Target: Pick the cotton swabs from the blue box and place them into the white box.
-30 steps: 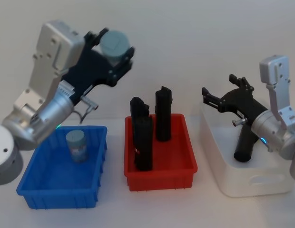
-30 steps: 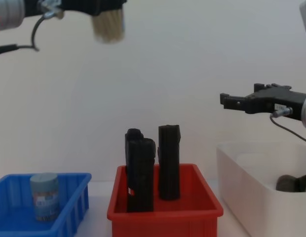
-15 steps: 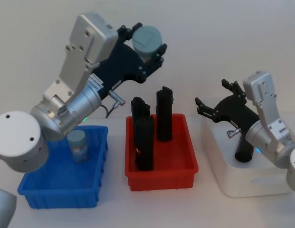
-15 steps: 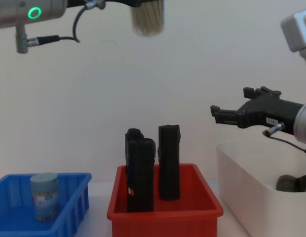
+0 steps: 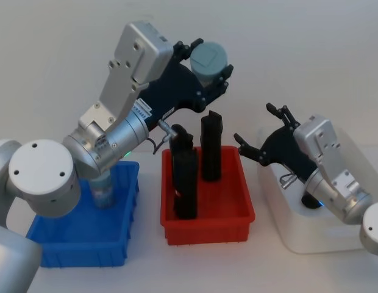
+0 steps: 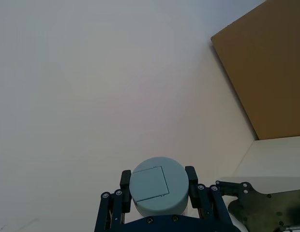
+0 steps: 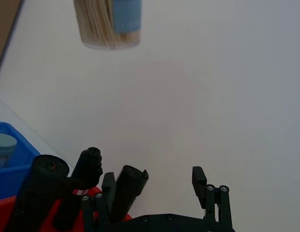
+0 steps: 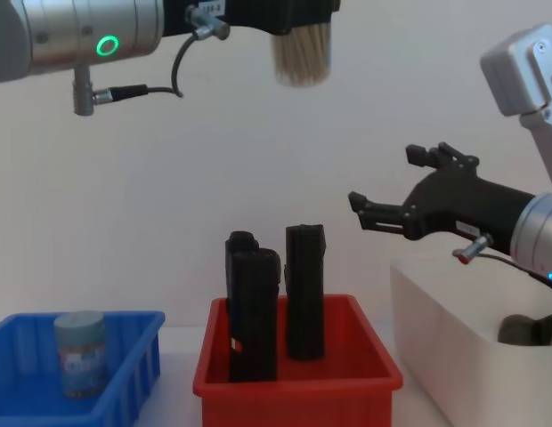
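My left gripper is shut on a cotton swab tub with a pale blue-grey lid, held high above the red bin; its beige sticks hang down. The lid sits between the two fingers. A second tub stands in the blue box, partly behind my left arm in the head view. My right gripper is open and empty, above the near-left edge of the white box, pointing toward the held tub.
The red bin between the two boxes holds tall black blocks standing upright, reaching up toward the held tub. A dark object lies inside the white box. A brown board stands farther off.
My left arm has carried the tub rightward, from above the blue box to over the red bin. My right gripper has moved left toward it, still open.
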{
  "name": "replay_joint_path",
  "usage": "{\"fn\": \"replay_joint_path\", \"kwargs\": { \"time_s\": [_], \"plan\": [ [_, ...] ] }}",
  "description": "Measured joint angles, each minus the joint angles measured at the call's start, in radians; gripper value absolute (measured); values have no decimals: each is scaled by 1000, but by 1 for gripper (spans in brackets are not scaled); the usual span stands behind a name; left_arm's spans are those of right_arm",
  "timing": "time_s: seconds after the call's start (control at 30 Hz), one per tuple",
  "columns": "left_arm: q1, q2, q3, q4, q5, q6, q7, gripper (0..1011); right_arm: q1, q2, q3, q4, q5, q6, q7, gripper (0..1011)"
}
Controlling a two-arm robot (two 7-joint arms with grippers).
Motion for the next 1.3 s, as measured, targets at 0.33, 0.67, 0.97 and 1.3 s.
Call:
{"fn": "replay_joint_path", "kwargs": {
  "time_s": [0.33, 0.67, 0.97, 1.3],
  "plan": [
    [-1, -7, 7, 14, -11, 0, -9, 671, -18, -1, -15, -40, -9, -50, 1, 1001],
    [13, -3, 10, 11, -26, 8, -6, 671, -33, -1, -21, -88, 40, -38, 14, 1002],
    [23, -2, 13, 7, -44, 10, 0, 672, -41, 0, -21, -137, 121, 8, 50, 1002],
    [17, -14, 19, 26, -53, 0, -4, 671, -46, -2, -29, -181, 167, 62, 108, 1002]
  ]
}}
